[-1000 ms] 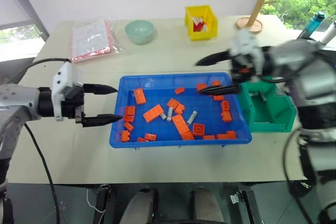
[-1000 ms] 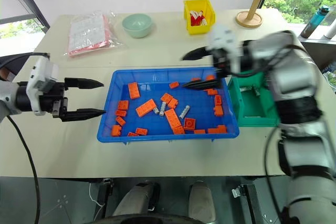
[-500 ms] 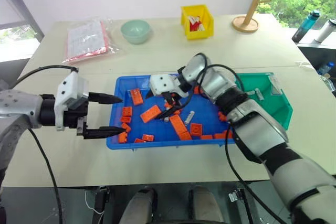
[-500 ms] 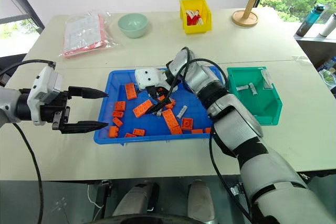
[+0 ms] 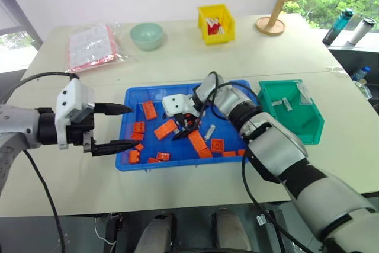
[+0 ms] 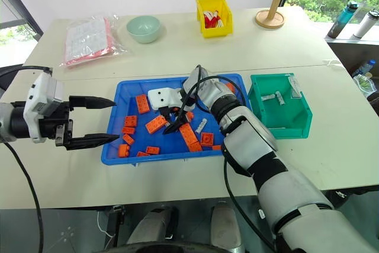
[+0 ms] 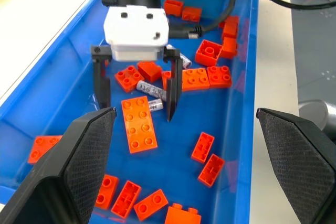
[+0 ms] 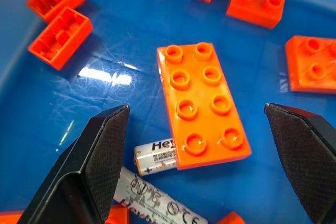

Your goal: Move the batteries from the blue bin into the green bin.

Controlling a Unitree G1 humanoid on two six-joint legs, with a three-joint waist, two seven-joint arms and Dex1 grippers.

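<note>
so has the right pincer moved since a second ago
Yes. The right pincer came away from the blue bin's end nearest the green bin and dropped toward its middle, open over the batteries.

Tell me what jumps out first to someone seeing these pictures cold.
The bright blue bin in the middle of the table, strewn with orange bricks, catches the eye first. The right gripper hangs open inside it over two batteries lying beside a long brick. The green bin at the tray's right already holds a few batteries, and the left gripper waits open at the tray's left edge.
</note>
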